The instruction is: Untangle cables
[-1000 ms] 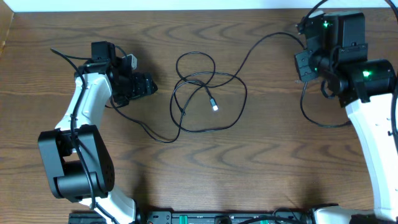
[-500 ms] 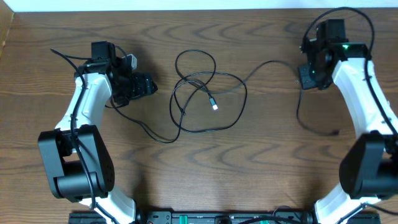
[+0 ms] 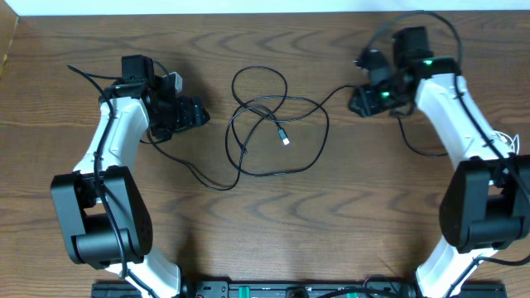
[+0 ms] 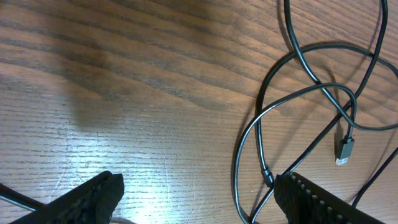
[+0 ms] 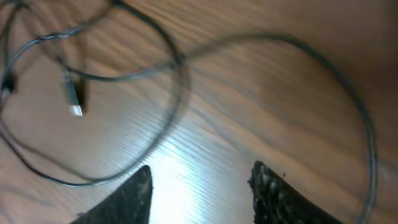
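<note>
The black cables (image 3: 284, 136) lay looped over one another on the table (image 3: 331, 232), midway between its side edges and nearer the far edge. The left gripper (image 4: 199, 199) and the right gripper (image 5: 199, 196) both had their fingers apart and empty.

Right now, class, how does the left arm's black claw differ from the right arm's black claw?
The left arm's black claw gapes wider than the right arm's black claw. The left claw sits left of the thin black cable tangle; the right claw sits to its right. Both are open and empty.
</note>
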{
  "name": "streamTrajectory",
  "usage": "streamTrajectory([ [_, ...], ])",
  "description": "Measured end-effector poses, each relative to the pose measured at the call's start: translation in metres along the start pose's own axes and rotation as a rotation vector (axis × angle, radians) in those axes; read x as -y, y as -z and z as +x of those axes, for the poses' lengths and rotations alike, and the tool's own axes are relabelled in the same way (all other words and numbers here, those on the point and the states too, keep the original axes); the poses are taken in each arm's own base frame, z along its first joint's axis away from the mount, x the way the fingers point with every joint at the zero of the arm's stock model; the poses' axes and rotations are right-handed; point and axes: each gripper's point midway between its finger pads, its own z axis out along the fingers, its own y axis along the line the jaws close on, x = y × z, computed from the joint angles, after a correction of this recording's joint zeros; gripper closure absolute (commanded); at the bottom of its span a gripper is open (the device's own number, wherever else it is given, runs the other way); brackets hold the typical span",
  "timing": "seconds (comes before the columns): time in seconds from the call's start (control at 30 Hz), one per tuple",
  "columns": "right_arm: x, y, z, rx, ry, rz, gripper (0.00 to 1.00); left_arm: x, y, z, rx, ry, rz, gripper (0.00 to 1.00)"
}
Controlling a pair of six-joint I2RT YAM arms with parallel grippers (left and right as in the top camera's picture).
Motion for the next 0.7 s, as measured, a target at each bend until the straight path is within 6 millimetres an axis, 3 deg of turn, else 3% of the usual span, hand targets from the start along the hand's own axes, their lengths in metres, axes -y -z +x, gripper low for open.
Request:
streamTrajectory([
  [0.2,-0.075,-0.022,-0.04,0.111,0.38,-0.031,0.52,0.0,0.0,0.0,0.0,0.0,0.0,0.16],
  [0.23,-0.1,-0.028,-0.042,0.117,0.479,-0.042,0.51,0.0,0.0,0.0,0.0,0.0,0.0,0.16],
  [0.33,-0.121,-0.033,-0.044,0.121,0.582,-0.034,0.5,0.0,0.0,0.0,0.0,0.0,0.0,0.16],
  [0.47,-0.129,-0.037,-0.043,0.123,0.636,-0.023,0.39,0.0,0.0,0.0,0.0,0.0,0.0,0.16],
  [0.7,-0.122,-0.054,-0.028,0.076,0.631,-0.026,0.37,0.0,0.0,0.0,0.0,0.0,0.0,0.16],
])
